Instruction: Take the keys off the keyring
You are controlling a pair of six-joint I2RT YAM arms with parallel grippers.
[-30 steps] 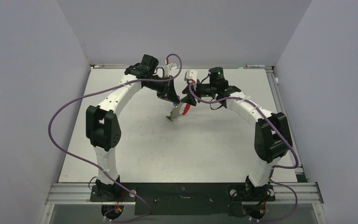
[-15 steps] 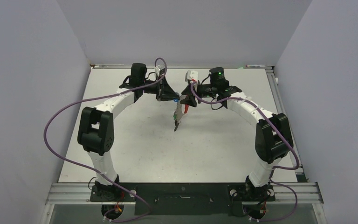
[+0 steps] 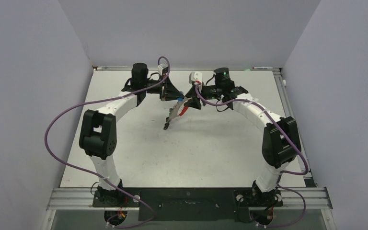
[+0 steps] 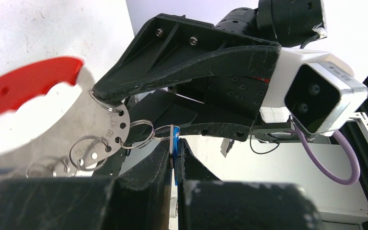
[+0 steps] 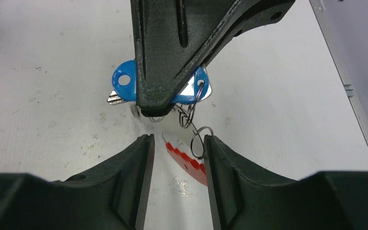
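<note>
The keyring (image 4: 33, 86), a flat loop part red and part silvery-grey, hangs in the air between my two grippers; it also shows in the top view (image 3: 176, 111). Small wire rings (image 4: 141, 132) link it to a blue-tagged key (image 5: 124, 82). My left gripper (image 4: 173, 143) is shut on that blue key (image 4: 175, 134). My right gripper (image 5: 175, 143) is open; the keyring's red edge (image 5: 187, 160) and a wire ring (image 5: 199, 139) lie between its fingers, the ring against the right finger. Other keys dangle below (image 3: 166, 125), too small to tell apart.
The two grippers (image 3: 176, 97) (image 3: 188, 102) nearly touch above the far middle of the white table (image 3: 139, 158). Purple cables (image 3: 57, 120) loop off both arms. Grey walls stand to the left, right and back.
The left wrist has turned and risen close to the right gripper. The hanging keyring and keys have swung to the left and now trail towards the left arm.
</note>
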